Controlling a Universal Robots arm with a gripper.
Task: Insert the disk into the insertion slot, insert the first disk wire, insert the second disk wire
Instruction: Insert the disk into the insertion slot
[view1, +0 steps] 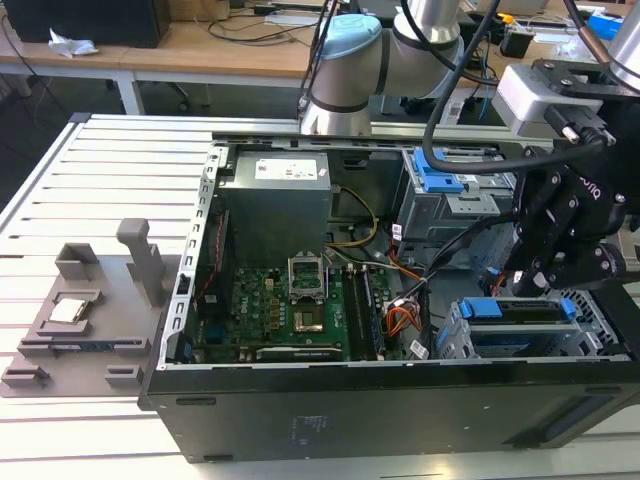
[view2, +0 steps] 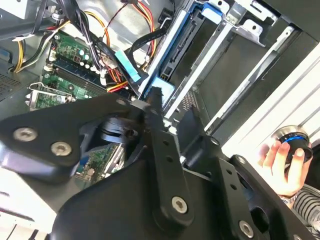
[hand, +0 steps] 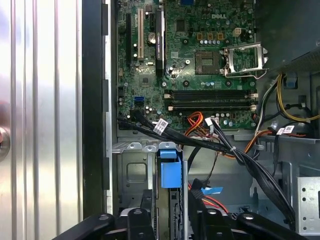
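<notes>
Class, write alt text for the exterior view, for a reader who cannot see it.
A black gripper hangs over the blue-framed disk, which sits in the grey drive cage at the exterior view's right of an open computer case. The green motherboard lies mid-case; the case rests on a slatted metal table.

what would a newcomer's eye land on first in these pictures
The open black computer tower case lies on a slatted metal table, its green motherboard bared. At the exterior view's right, the black end effector hangs over the silver-grey disk in its bright blue carrier, seated in the grey perforated drive cage.
</notes>
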